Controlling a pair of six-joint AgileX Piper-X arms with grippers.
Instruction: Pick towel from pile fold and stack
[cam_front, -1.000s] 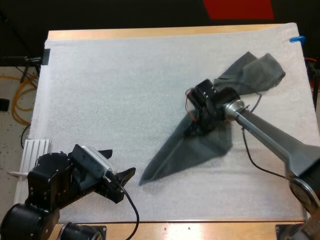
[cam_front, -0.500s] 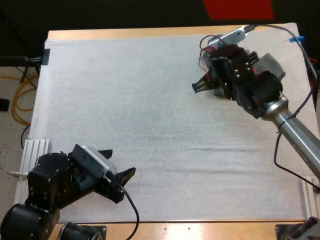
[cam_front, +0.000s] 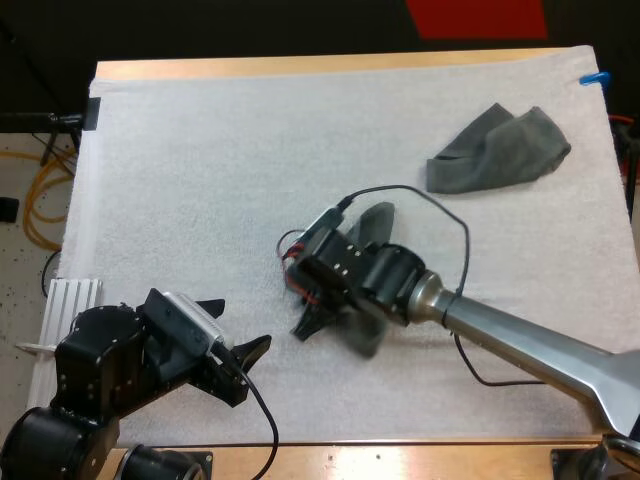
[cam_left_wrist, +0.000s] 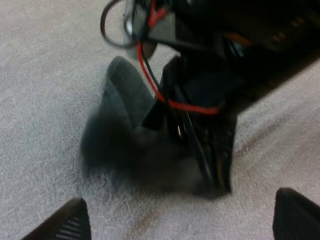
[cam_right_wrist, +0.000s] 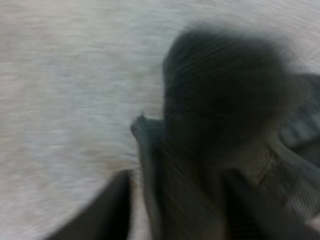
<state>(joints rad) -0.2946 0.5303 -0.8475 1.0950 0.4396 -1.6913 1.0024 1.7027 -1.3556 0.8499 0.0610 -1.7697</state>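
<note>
Near the middle of the white mat, a dark grey-green cloth towel sat bunched up under the right gripper. From the high view, one end of it poked out on the mat's far side of the gripper. Another bit showed on the near side, with the black wrist covering the rest. In the right wrist view the cloth filled the gap between the two black fingers and they pressed on it from both sides. So that gripper was clamped on the towel, though the shot was pretty smeared. The left wrist view looked across the mat at the same gripper, tips pointing down at the mat with the dark cloth bunched just beside them.

Second one: a crumpled dark grey-green towel pile lay toward the mat's far right corner, well apart from the held towel, with nothing touching it.

The left gripper was over the mat's near left part, its fingers spread wide and clear of everything. The mat covered most of the light wooden table, whose edge showed along the mat's far and near sides.
</note>
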